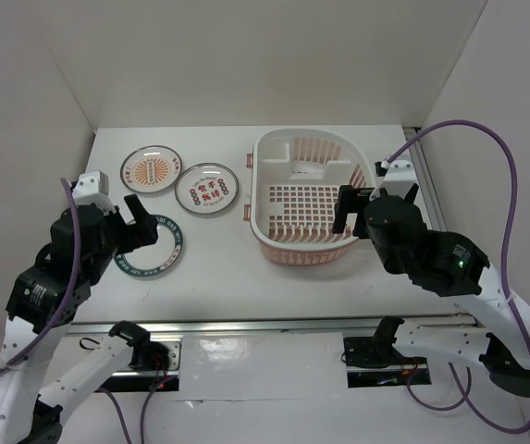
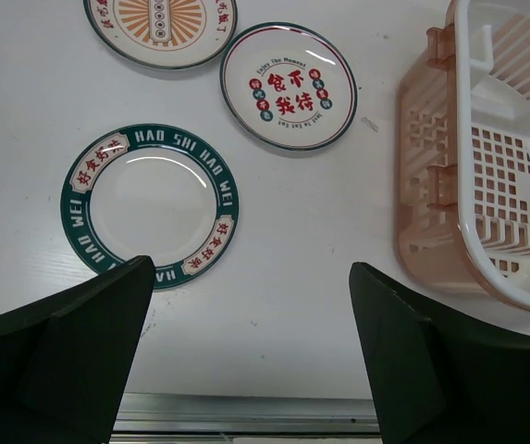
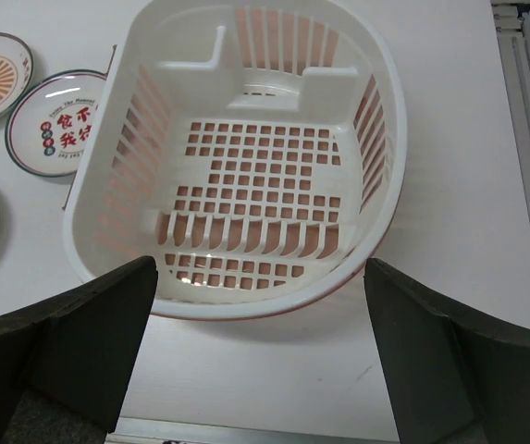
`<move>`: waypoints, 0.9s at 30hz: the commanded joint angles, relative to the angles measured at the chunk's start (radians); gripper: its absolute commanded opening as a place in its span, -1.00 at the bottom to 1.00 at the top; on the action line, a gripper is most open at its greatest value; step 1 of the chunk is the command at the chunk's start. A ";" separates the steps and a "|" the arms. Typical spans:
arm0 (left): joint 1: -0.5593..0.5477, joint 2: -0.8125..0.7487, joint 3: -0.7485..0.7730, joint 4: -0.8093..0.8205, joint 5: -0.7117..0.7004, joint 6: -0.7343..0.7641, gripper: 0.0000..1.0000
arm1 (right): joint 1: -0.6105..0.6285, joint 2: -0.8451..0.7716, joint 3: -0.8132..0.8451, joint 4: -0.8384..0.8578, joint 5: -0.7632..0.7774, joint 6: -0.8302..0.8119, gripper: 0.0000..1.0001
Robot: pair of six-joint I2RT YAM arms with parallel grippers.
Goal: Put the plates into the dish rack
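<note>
Left wrist view: left hand (image 2: 251, 277) spread wide, holding nothing, angled down over the counter (image 2: 24, 111) just short of the teal-rimmed plate (image 2: 149, 205). The red-character plate (image 2: 289, 85) and orange-patterned plate (image 2: 160, 23) lie flat beyond it. Right hand (image 3: 260, 277) spread wide, holding nothing, above the near rim of the oval pink-cream dish rack (image 3: 177, 32) with its grid base. Both arms are bent.

Open strip of table (image 1: 220, 264) between the three plates (image 1: 206, 188) and the dish rack (image 1: 301, 252), its walls high.
</note>
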 commanded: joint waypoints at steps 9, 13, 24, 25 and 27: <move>0.002 -0.032 -0.004 0.046 0.037 0.025 1.00 | 0.001 -0.030 -0.019 0.053 -0.045 -0.048 1.00; 0.002 0.014 -0.023 0.065 0.015 0.005 1.00 | 0.001 -0.006 -0.019 0.086 -0.089 -0.048 1.00; 0.042 0.278 -0.144 0.450 0.285 -0.112 1.00 | 0.001 0.037 -0.159 0.537 -0.482 -0.177 1.00; 0.076 0.304 -0.132 0.476 0.275 -0.112 1.00 | 0.001 0.062 -0.145 0.537 -0.482 -0.186 1.00; 0.126 0.373 -0.112 0.494 0.275 -0.146 1.00 | 0.001 0.071 -0.122 0.552 -0.510 -0.195 1.00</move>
